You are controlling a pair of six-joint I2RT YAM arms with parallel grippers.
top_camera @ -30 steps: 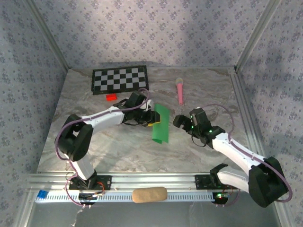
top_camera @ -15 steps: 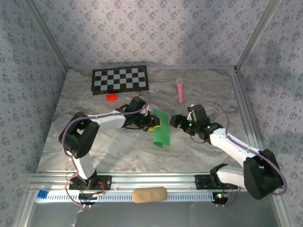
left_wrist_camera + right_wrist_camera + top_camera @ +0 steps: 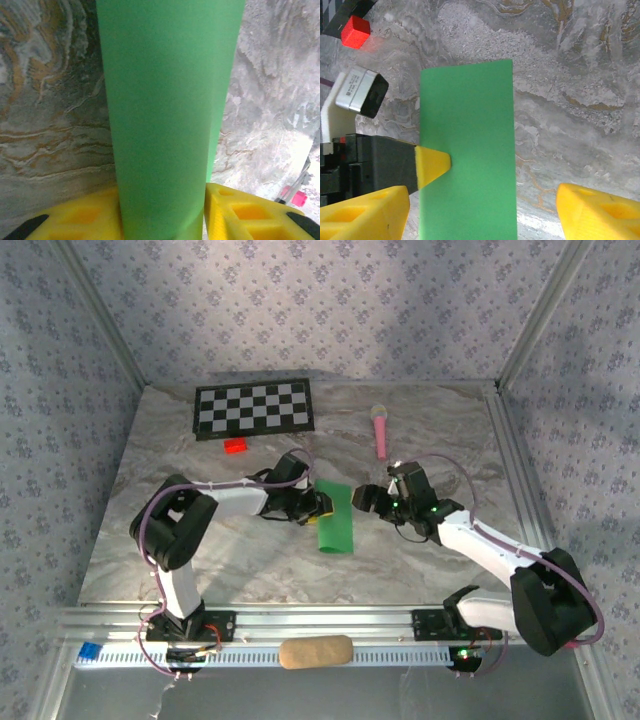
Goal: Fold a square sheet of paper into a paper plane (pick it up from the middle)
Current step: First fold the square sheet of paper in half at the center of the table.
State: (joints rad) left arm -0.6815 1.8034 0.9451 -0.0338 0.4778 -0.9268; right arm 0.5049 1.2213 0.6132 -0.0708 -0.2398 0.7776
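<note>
The square sheet of paper (image 3: 335,520) is bright green and doubled over into a long rectangle, lying low over the marble table (image 3: 200,550) at its middle. My left gripper (image 3: 319,505) is part open around its left long edge. In the left wrist view the sheet (image 3: 165,100) runs up from between the yellow fingers (image 3: 240,212). My right gripper (image 3: 367,497) stands open just right of the sheet. In its wrist view the green rectangle (image 3: 467,150) lies between its spread yellow fingers (image 3: 597,212), and the left gripper's fingertip (image 3: 432,165) rests on the paper's edge.
A black-and-white checkerboard (image 3: 252,408) lies at the back left with a small red block (image 3: 236,446) in front of it. A pink microphone-shaped toy (image 3: 381,430) lies at the back right. A tan oblong (image 3: 315,651) sits on the front rail. Papered walls enclose the table.
The left gripper has lowered the green sheet from a raised tilt towards the table. The right gripper has moved left up to the sheet, and its jaws have narrowed somewhat.
</note>
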